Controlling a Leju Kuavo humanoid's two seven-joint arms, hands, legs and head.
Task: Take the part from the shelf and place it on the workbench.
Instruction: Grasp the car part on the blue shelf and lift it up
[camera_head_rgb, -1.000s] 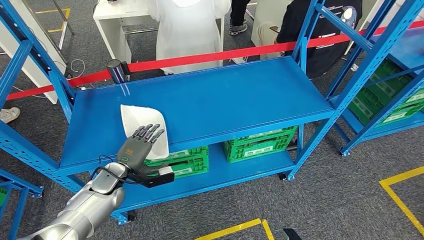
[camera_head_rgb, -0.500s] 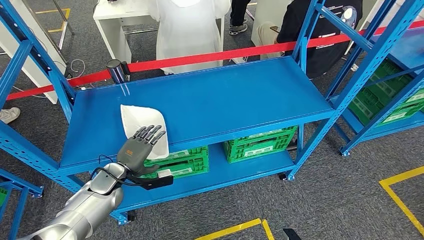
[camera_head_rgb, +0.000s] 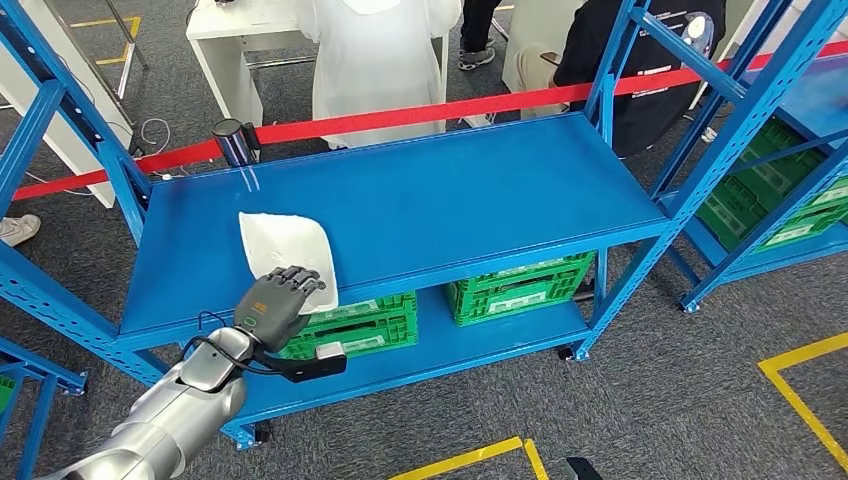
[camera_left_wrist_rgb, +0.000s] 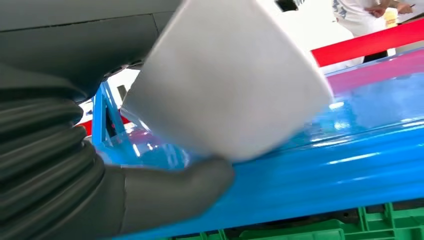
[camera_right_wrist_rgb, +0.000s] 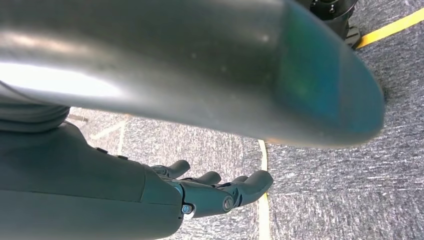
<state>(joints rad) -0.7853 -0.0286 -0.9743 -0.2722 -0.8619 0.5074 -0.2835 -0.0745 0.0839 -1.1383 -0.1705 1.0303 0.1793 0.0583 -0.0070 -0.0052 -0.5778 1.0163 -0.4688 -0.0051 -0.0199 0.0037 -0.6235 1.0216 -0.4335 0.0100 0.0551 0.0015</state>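
The left hand (camera_head_rgb: 272, 303) sits at the front lip of the blue shelf (camera_head_rgb: 420, 200), fingers curled over the near edge of the white part (camera_head_rgb: 285, 250), thumb underneath as the left wrist view has it (camera_left_wrist_rgb: 175, 192). So it pinches the part at one edge, with the rest tilted up off the shelf top. The right hand (camera_right_wrist_rgb: 210, 192) hangs low over grey floor, fingers loosely apart, holding nothing.

With so shallow a hold, I reckon the thin part could slip or swing as it lifts. Green crates (camera_head_rgb: 515, 288) sit below, and the blue upright (camera_head_rgb: 125, 185) stands close at the robot's left. Beyond that, a red barrier tape (camera_head_rgb: 420, 113) and people stand behind, so pulling straight back looks freest.
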